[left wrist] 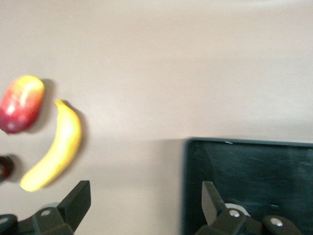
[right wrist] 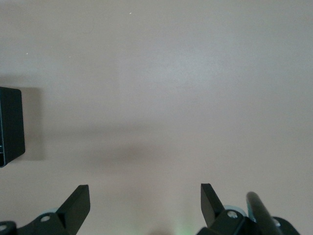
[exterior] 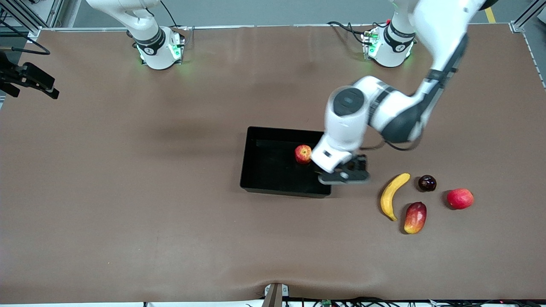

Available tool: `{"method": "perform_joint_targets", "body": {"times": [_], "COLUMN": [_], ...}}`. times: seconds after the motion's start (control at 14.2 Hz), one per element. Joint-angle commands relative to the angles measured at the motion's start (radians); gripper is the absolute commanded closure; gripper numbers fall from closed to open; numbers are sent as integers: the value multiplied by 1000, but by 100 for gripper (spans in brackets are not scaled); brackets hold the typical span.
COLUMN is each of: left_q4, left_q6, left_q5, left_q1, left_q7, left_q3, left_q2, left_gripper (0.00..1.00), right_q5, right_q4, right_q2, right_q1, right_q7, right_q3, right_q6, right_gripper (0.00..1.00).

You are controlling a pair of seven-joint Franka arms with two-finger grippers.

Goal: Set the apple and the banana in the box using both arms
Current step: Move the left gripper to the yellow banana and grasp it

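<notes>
The apple (exterior: 303, 153) lies inside the black box (exterior: 264, 175), close to its wall at the left arm's end. The banana (exterior: 393, 195) lies on the table outside the box, toward the left arm's end; it also shows in the left wrist view (left wrist: 55, 149). My left gripper (exterior: 344, 175) is open and empty, over the box's corner at the left arm's end, between the box and the banana. Its fingers (left wrist: 77, 200) straddle the box's edge (left wrist: 188, 186). My right gripper (right wrist: 145, 203) is open and empty over bare table; in the front view its fingers and its arm's base (exterior: 155, 42) show.
A dark plum-like fruit (exterior: 427, 183), a plain pinkish-red round fruit (exterior: 460, 198) and a red-and-yellow mango-like fruit (exterior: 415, 218) lie around the banana. My black right gripper (exterior: 27, 79) sticks in at the right arm's end. A corner of the box (right wrist: 10, 127) shows in the right wrist view.
</notes>
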Motion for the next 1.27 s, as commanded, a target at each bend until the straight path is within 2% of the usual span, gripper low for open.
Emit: {"method": "perform_joint_targets", "body": {"times": [0.0,0.21,0.35,0.49,0.85,0.92,1.06,1.2], "left_q4": [-3,-44,-116,-162,-184,-182,-184,-182], "left_q6": [-10,29,139,212,227,229,229,224], "left_q5": [-17,-2,3,7,132,132,132,132], "left_q1": [87,192,249,299,328,328,323,326], "left_q7": [196,445,536,588,631,631,630,624], "left_q3": [-13,-11,-9,-6,-2,-2,12,14], "left_q2": [23,77,95,127,196,209,210,209], "left_gripper": [0,0,0,0,1,9,34,80], "right_q5": [-20,-20,-20,-20,-13,-11,-9,-9], "right_q4": [0,0,0,0,-2,-2,-2,-2], "right_q2": [-10,-8,-8,-8,-8,-8,-7,-7], "right_q1": [0,0,0,-1,0,0,0,-1], "right_q7": [0,0,0,0,2,3,3,3], "right_q3": [-3,-3,-3,-3,-3,-3,-3,-3], "right_q6": [-9,-9,-9,-9,-7,-7,-7,-10], "right_gripper": [0,0,0,0,0,0,0,0]}}
